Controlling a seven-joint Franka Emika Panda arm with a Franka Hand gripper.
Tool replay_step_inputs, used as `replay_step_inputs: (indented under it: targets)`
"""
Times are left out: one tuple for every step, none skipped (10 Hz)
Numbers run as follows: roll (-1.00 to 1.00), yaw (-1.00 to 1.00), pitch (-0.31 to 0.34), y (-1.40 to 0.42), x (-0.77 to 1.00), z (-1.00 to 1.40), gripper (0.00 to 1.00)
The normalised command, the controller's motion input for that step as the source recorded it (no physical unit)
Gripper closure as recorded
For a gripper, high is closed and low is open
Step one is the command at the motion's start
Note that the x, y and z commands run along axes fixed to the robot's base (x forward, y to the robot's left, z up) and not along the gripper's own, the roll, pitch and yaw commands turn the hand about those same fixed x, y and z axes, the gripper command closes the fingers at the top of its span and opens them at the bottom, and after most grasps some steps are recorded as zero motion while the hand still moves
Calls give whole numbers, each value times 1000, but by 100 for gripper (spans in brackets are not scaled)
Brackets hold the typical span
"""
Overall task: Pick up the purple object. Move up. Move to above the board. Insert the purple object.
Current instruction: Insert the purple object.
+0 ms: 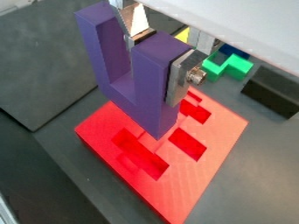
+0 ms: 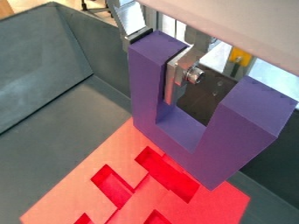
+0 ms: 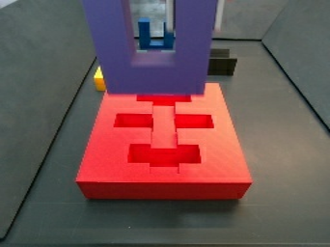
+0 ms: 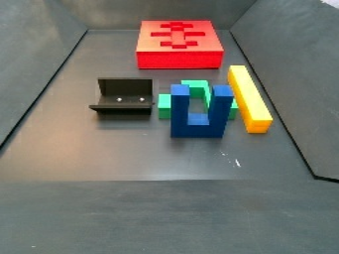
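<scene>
The purple object (image 1: 140,96) is a matte U-shaped block hanging with its prongs up and its base down. My gripper (image 1: 152,61) is shut on one prong, a silver finger (image 1: 181,77) pressed flat on each side; the same grip shows in the second wrist view, gripper (image 2: 156,61) on the purple object (image 2: 198,131). Under it lies the red board (image 1: 205,171) with cross-shaped cut-outs (image 2: 152,179). In a side view the purple object (image 3: 149,72) hovers clear of the board (image 3: 161,176), over its far end. The wider side view shows the board but not the purple object.
A green block (image 4: 185,99), a dark blue two-pronged piece (image 4: 199,114) and a yellow bar (image 4: 248,97) stand together in front of the board. The dark fixture (image 4: 122,97) stands beside them. Grey tray walls (image 2: 47,52) rise around the floor.
</scene>
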Motion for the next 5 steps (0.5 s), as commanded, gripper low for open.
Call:
replay_step_inputs:
  targets:
    - [314,31,34,-409,817,-574,100]
    - [416,43,74,-363,711,-386,100]
    - [431,57,103,-360,643,-337,100]
    - [194,17,31,-289,494,-537,100]
    - [40,57,0,-149,474,-537,100]
